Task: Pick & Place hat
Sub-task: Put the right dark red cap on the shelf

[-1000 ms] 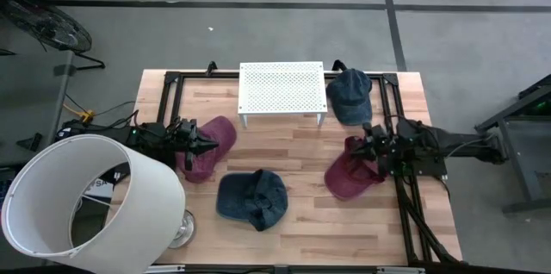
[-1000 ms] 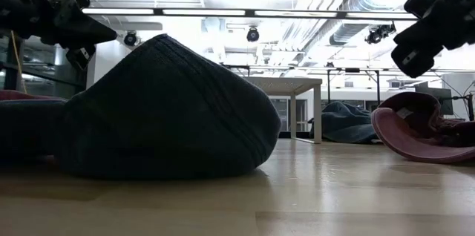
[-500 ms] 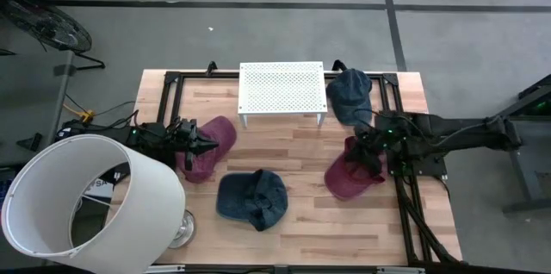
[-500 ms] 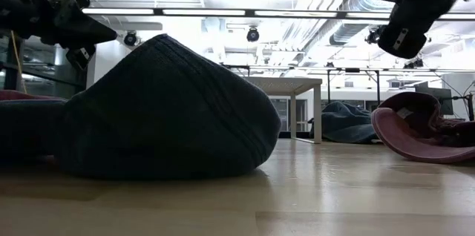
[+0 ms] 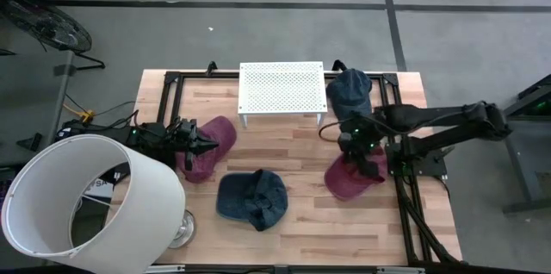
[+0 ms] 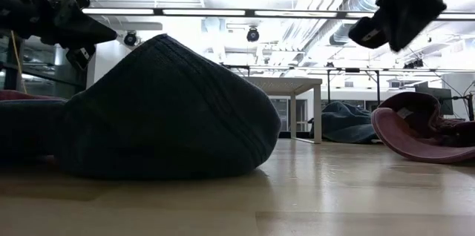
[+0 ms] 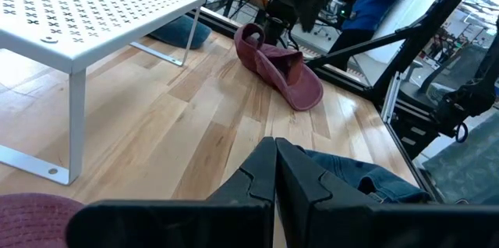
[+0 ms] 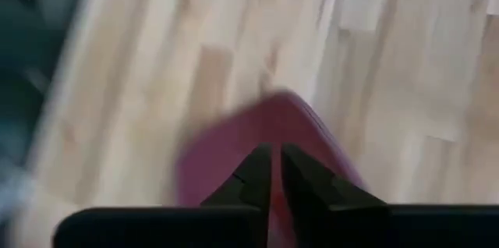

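Several hats lie on the wooden table. A maroon hat (image 5: 349, 179) rests at the right with its hollow turned up, also in the low view (image 6: 415, 136). My right gripper (image 5: 344, 141) hangs above its far-left part, tipped steeply down, with its fingers (image 8: 272, 158) all but together and holding nothing. Another maroon hat (image 5: 215, 140) lies at the left, and my left gripper (image 5: 209, 143) waits shut just over it, level (image 7: 275, 150). A blue hat (image 5: 251, 198) sits crown up near the middle. Another blue hat (image 5: 350, 93) lies at the far right.
A white perforated rack (image 5: 282, 87) stands on thin legs at the far middle of the table. A large white lamp shade (image 5: 77, 201) covers the near left corner. Black frame rails (image 5: 405, 188) run along the right side. Bare wood (image 5: 293, 149) lies between the hats.
My right gripper has tipped from nearly level to steeply down, staying over the right maroon hat. No hat has moved.
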